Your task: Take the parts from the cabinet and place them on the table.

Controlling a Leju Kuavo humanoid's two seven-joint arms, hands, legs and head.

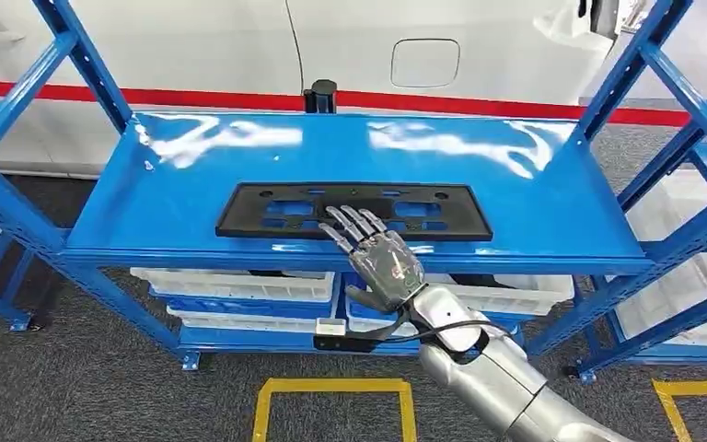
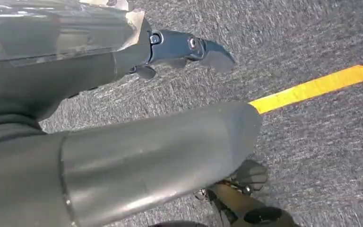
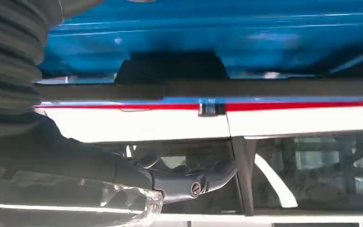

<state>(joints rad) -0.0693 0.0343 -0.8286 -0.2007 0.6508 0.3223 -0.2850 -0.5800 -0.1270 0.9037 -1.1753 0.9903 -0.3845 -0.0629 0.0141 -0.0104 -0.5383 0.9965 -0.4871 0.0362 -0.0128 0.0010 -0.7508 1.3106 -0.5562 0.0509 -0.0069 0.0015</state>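
Note:
A long black plastic part [image 1: 267, 210] with cut-outs lies flat on the blue cabinet shelf [image 1: 552, 203], near its front edge. My right hand [image 1: 377, 253] reaches in from below, its fingers [image 1: 350, 224] stretched out and spread over the part's front middle. Nothing is gripped. In the right wrist view the right hand [image 3: 75, 156] sits close to the shelf edge, with the part's dark edge [image 3: 170, 71] just beyond. My left hand [image 2: 123, 94] hangs over the grey carpet with its fingers apart and nothing in it.
Blue slanted uprights [image 1: 654, 92] frame the shelf on both sides. White bins [image 1: 239, 285] fill the lower shelf. Yellow tape [image 1: 331, 387] marks a square on the carpet in front. A small black post [image 1: 320, 95] stands behind the shelf, before a white panel with a red stripe.

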